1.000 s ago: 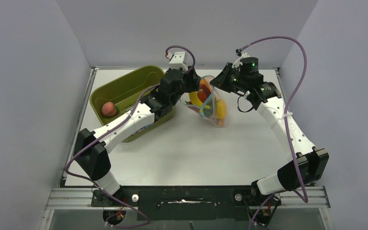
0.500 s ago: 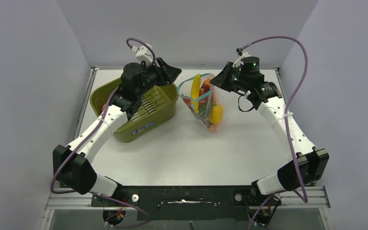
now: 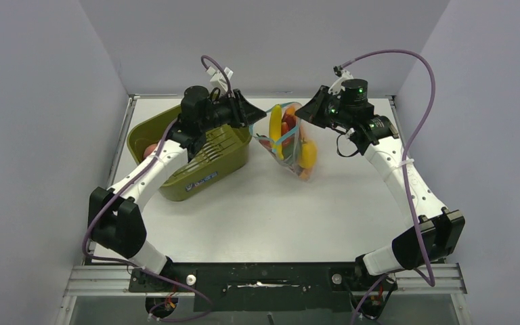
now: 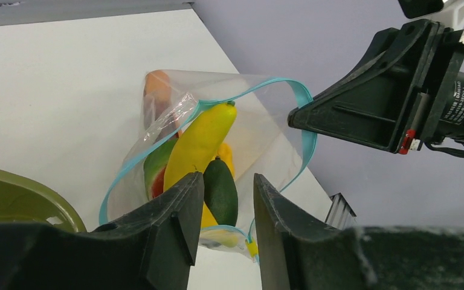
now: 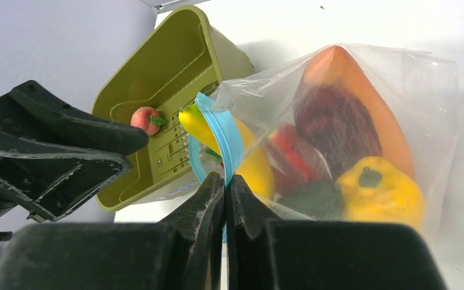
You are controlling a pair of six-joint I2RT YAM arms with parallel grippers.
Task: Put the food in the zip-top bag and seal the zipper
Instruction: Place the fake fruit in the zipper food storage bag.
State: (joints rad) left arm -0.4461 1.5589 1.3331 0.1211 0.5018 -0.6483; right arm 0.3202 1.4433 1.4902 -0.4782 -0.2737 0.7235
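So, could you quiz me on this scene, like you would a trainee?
1. True or false: the left gripper holds a toy fruit.
2. Fill in: one food not yet bagged lies in the olive-green bin, the toy ____.
3. What is the right gripper shut on? A nothing; B the zipper of the zip-top bag; C the olive-green bin.
Key: 1 false, it is open and empty; 2 peach; 3 B.
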